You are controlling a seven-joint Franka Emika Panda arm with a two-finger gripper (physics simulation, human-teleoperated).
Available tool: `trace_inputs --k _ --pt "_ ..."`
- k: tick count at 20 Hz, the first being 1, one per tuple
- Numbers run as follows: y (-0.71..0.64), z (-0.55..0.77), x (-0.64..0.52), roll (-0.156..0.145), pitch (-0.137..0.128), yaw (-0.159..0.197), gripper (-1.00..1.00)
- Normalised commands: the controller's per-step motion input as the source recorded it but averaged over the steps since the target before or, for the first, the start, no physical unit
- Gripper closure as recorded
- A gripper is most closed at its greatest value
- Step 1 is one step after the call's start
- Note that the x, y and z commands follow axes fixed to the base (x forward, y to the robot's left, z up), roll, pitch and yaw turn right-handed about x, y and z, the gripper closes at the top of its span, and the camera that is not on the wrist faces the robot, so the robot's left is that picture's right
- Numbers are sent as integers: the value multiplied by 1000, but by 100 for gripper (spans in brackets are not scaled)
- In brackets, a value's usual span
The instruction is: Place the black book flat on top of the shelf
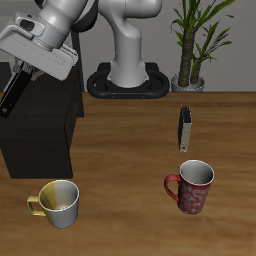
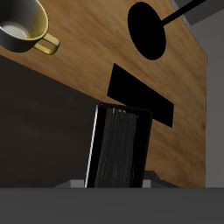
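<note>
My gripper (image 1: 22, 72) is shut on the black book (image 1: 13, 93), a thin all-black book that hangs tilted from the fingers. It is held in the air just above the flat top of the shelf (image 1: 45, 125), a large matte black box near the table's edge. In the wrist view the black book (image 2: 118, 147) stands out from the gripper (image 2: 118, 182), with the shelf's dark top (image 2: 39, 122) below and beside it. I cannot tell whether the book's lower end touches the shelf.
A yellow mug (image 1: 58, 203) stands in front of the shelf and shows in the wrist view (image 2: 21, 23). A red mug (image 1: 191, 187) and a slim grey-and-pale book (image 1: 185, 128) stand farther across the table. A potted plant (image 1: 196, 40) stands at the back.
</note>
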Motion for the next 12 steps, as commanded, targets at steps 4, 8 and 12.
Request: trace_inputs --k 4,8,12 --pt "219 -543 228 39 116 -17 100" --pt "455 -342 156 92 63 -13 100" --pt "576 -345 162 150 131 -52 -100"
